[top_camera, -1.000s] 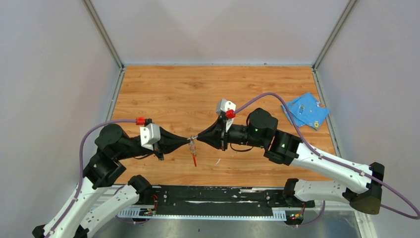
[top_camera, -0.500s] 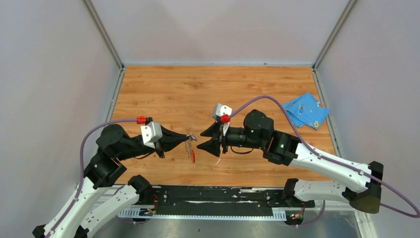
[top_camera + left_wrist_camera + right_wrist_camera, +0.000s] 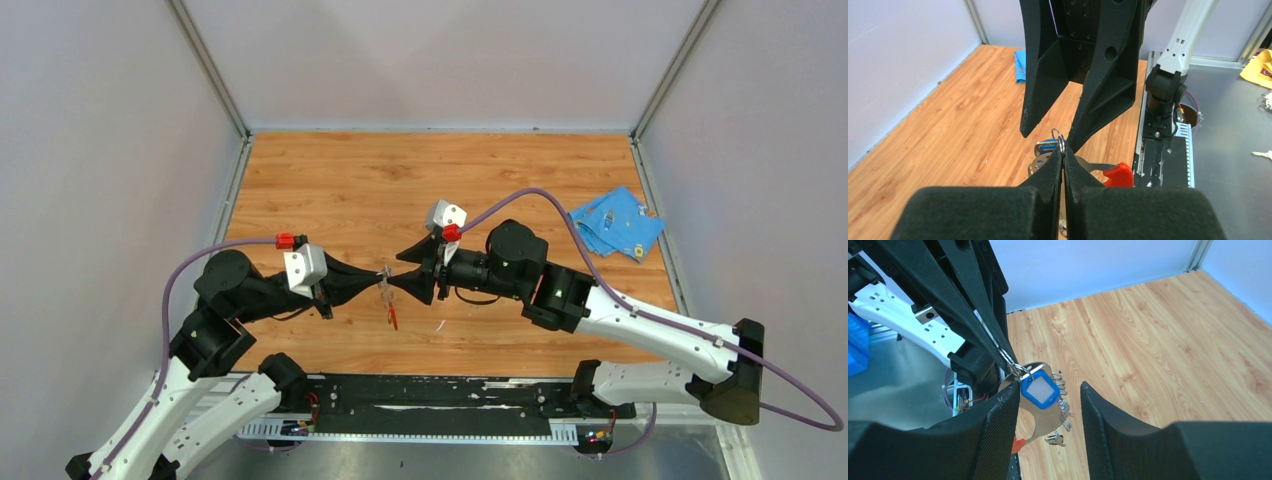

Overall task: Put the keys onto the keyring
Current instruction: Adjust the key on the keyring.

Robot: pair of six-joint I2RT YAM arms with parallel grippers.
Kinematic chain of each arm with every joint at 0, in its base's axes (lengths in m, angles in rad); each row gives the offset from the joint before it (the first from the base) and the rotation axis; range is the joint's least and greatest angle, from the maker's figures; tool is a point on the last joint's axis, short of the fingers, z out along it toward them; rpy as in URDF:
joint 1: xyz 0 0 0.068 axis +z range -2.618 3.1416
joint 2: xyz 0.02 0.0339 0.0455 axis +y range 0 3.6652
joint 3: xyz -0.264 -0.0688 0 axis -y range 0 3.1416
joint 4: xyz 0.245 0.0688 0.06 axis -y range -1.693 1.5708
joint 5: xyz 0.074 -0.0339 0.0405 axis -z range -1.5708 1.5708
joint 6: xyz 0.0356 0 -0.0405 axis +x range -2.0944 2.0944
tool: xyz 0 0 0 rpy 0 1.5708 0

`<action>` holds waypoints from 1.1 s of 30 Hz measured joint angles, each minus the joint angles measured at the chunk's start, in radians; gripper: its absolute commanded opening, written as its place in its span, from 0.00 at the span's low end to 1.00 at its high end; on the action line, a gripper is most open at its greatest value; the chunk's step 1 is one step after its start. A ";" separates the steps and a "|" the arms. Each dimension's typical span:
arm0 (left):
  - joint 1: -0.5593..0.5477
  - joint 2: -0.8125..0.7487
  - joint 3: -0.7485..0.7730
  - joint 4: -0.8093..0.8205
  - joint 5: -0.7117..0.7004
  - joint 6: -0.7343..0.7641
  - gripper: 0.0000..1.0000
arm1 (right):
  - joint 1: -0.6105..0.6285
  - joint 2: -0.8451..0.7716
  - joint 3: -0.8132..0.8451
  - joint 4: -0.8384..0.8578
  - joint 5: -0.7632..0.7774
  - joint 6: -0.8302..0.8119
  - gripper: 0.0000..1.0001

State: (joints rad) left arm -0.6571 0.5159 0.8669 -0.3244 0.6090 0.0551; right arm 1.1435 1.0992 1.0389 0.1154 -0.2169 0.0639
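In the middle of the top view, the left tool (image 3: 378,277) is pinched tight on the keyring (image 3: 390,305), up above the desk (image 3: 320,180). The right tool (image 3: 398,269) is spread wide around the hanging blue key (image 3: 1039,391).

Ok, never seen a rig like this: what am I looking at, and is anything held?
Two robot arms stand at a wooden table. One picture looks down from above; the other two come from wrist cameras. The left gripper is shut on the metal ring of the keyring, whose red-tipped strap hangs below. The right gripper is open, fingers either side of a blue-headed key hanging at that ring. A blue cloth lies far right.
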 measured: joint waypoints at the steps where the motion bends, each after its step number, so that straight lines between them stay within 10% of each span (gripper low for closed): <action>1: 0.000 0.000 0.000 0.002 0.000 -0.003 0.00 | 0.000 0.002 0.000 0.008 0.004 0.000 0.49; 18: 0.000 -0.002 0.000 0.000 -0.012 0.003 0.00 | 0.002 0.040 0.000 0.044 -0.022 0.018 0.03; 33: 0.000 -0.026 -0.017 -0.013 -0.055 0.054 0.00 | 0.008 0.005 0.016 -0.087 -0.029 -0.006 0.03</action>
State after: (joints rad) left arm -0.6571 0.4904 0.8501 -0.3374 0.5545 0.1093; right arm 1.1519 1.1042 1.0546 0.0288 -0.2462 0.0578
